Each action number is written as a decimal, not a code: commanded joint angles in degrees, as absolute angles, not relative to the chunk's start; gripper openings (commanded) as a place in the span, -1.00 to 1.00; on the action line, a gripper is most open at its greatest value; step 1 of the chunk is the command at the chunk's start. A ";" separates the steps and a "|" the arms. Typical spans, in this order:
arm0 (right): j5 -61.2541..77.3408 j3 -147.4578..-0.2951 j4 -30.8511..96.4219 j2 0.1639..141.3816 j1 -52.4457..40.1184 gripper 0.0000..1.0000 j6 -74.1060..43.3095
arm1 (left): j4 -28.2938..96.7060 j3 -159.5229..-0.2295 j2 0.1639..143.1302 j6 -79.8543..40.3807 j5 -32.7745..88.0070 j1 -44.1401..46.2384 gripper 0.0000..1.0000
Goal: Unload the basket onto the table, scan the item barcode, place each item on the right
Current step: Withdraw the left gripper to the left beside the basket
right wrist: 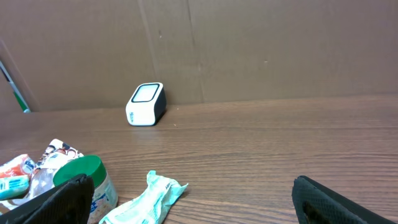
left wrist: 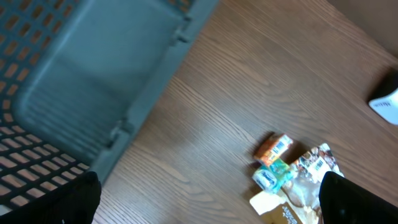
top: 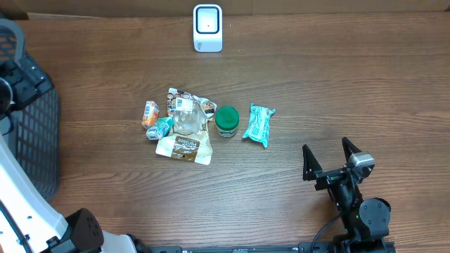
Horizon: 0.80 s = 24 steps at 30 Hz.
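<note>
1. Several small packs lie clustered. I pick the teal pouch (top: 259, 125), nearest, ahead-left of the right gripper (top: 325, 145).
2. Right gripper spread, empty; left gripper (left wrist: 208, 186) likewise, packs to the right of it.
3. My guess: pouch light, soft, crinkly. Pinch mid-body across the flat faces.

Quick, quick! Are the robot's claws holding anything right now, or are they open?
Left claw: open, holding nothing.
Right claw: open, holding nothing.
</note>
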<state>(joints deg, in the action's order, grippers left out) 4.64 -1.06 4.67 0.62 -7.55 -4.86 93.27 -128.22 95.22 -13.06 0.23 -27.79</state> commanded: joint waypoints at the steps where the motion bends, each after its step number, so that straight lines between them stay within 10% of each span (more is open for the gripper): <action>1: 4.80 -0.45 4.40 0.16 -7.77 1.00 -4.64 | 93.36 -128.99 95.48 -11.75 0.89 -28.86 0.99; 24: 3.70 -0.45 4.43 0.16 -7.77 1.00 -4.45 | 93.34 -128.99 95.48 -11.77 1.06 -28.86 0.99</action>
